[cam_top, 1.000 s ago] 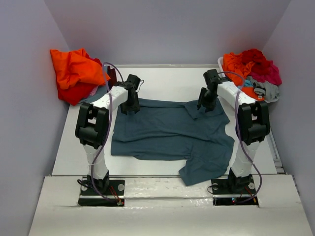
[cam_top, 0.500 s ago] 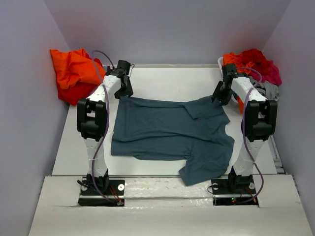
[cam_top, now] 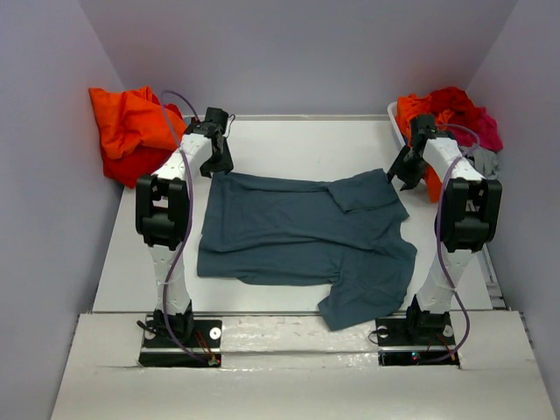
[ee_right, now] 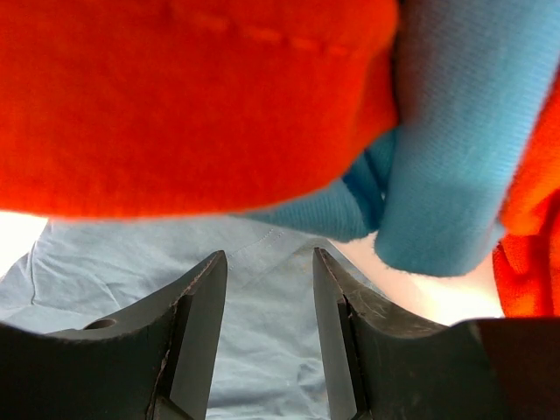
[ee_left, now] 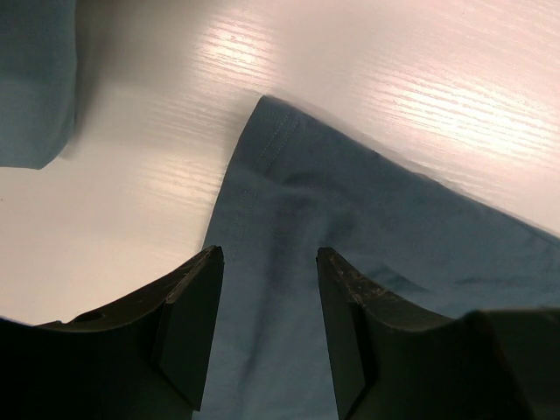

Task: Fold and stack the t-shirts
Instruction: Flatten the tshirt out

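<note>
**Mia:** Where is the dark blue t-shirt [cam_top: 289, 232] lying?

**Ben:** It is lying spread out in the middle of the table [cam_top: 297, 144]. One sleeve [cam_top: 363, 191] is lying folded over near its 1 o'clock corner. Another part is reaching toward 5 o'clock.

**Mia:** What are the arms doing?

**Ben:** The left arm [cam_top: 179, 171] is reaching to the shirt's 11 o'clock corner [ee_left: 271, 131]. The left jaws are standing open over that corner and are holding nothing. The right arm [cam_top: 451, 162] is reaching to the shirt's 2 o'clock edge. The right jaws are standing open too, with only blue cloth showing between them.

**Mia:** Where are the other shirts sitting?

**Ben:** An orange pile [cam_top: 131, 131] is sitting at 10 o'clock, by the wall. A mixed pile [cam_top: 451, 114] of orange, red, pink and grey is sitting at 2 o'clock. In the right wrist view, an orange shirt [ee_right: 175, 105] and a light blue shirt [ee_right: 455, 131] are hanging very close to the camera.
</note>
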Action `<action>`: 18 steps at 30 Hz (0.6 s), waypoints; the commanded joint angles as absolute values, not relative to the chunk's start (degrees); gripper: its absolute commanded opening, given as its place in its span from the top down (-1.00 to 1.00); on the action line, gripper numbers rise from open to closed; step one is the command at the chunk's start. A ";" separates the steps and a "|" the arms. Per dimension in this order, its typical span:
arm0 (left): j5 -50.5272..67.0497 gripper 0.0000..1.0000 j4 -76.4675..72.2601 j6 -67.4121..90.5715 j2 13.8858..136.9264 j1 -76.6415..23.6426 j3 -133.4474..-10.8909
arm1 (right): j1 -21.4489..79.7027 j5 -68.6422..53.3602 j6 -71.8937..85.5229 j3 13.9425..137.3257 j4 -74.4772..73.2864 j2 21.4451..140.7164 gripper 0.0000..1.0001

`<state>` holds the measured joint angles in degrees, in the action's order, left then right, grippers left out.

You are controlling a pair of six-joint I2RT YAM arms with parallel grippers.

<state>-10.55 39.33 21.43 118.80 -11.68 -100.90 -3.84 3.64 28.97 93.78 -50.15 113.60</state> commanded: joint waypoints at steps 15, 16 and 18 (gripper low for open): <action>-10.20 -0.17 39.46 20.74 117.16 -10.28 -99.14 | -5.80 12.73 31.02 89.65 -50.62 117.25 0.01; -10.02 -0.17 39.38 20.74 116.90 -10.28 -98.97 | -5.80 13.44 31.29 88.95 -50.54 117.16 0.01; -10.02 -0.17 39.37 20.83 116.81 -10.28 -98.88 | -5.80 14.41 31.81 88.16 -50.54 117.16 0.01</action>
